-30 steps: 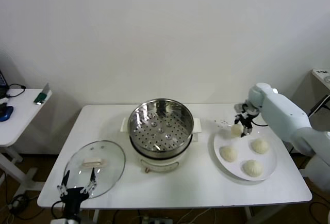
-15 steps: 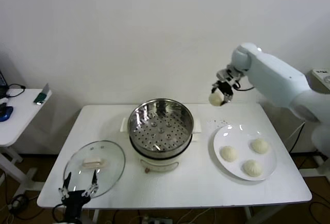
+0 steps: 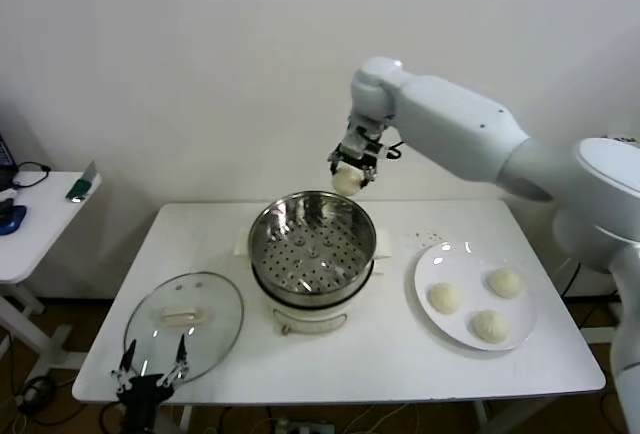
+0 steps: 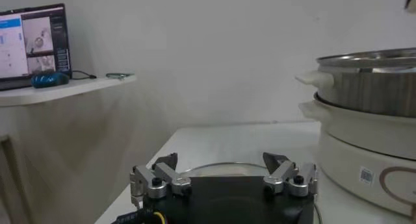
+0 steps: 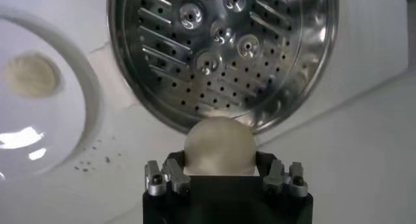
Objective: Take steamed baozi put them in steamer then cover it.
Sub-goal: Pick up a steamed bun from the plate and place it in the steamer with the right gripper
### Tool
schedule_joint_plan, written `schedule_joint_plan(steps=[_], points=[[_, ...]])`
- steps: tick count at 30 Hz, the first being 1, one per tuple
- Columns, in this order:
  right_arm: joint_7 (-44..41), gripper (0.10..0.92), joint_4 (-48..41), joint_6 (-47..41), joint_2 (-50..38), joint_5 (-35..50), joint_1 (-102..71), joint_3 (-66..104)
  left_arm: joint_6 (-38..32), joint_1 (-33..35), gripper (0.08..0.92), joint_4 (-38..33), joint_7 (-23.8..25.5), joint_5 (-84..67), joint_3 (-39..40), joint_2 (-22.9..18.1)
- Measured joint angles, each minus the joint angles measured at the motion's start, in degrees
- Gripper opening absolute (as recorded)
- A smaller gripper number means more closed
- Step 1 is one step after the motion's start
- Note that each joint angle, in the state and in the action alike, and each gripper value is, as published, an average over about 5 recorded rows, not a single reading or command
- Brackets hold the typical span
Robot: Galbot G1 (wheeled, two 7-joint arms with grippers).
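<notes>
My right gripper is shut on one steamed baozi, a smooth cream bun, and hangs in the air over the back rim of the steamer. From the right wrist, that baozi sits between the fingers of the right gripper, with the steamer's perforated tray bare below. Three more baozi lie on the white plate. The cover, a glass lid, lies flat at the table's front left. My left gripper waits open just before it.
The plate stands right of the steamer, one bun showing on it from the right wrist. The steamer's cream base rises beside the left gripper. A small side table with a laptop stands to the left.
My right arm has lifted one baozi off the plate and swung it up and left, from over the plate to above the steamer's back rim. The left arm has stayed put.
</notes>
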Motion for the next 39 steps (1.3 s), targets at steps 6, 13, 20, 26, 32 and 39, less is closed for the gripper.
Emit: schedule_joint_plan(steps=[6, 13, 20, 26, 32, 39], points=[[2.23, 0.700, 0.60, 3.76, 3.00, -8.40, -3.25, 0.68, -0.14, 0.15, 0.823, 0.48, -0.06, -0.02, -0.01, 0.00], [4.48, 0.703, -0.82, 6.61, 5.23, -15.71, -6.74, 1.38, -0.11, -0.23, 0.823, 1.00, -0.06, 0.14, -0.06, -0.01], [5.82, 0.704, -2.43, 7.82, 6.58, -19.97, -9.43, 1.45, -0.33, -0.15, 0.823, 1.65, -0.11, 0.16, -0.08, 0.00], [6.44, 0.738, -2.92, 7.99, 6.78, -21.96, -10.95, 1.45, -0.36, 0.27, 0.823, 1.62, -0.07, 0.25, -0.15, -0.09], [6.05, 0.819, -2.38, 7.74, 6.76, -21.90, -11.13, 1.75, -0.51, 0.86, 0.823, 1.58, -0.11, 0.40, -0.26, -0.13], [4.99, 0.823, 0.10, 7.19, 4.98, -20.18, -9.58, 3.05, -0.20, 1.42, 0.823, 0.97, -0.04, 0.83, -0.29, -0.26]])
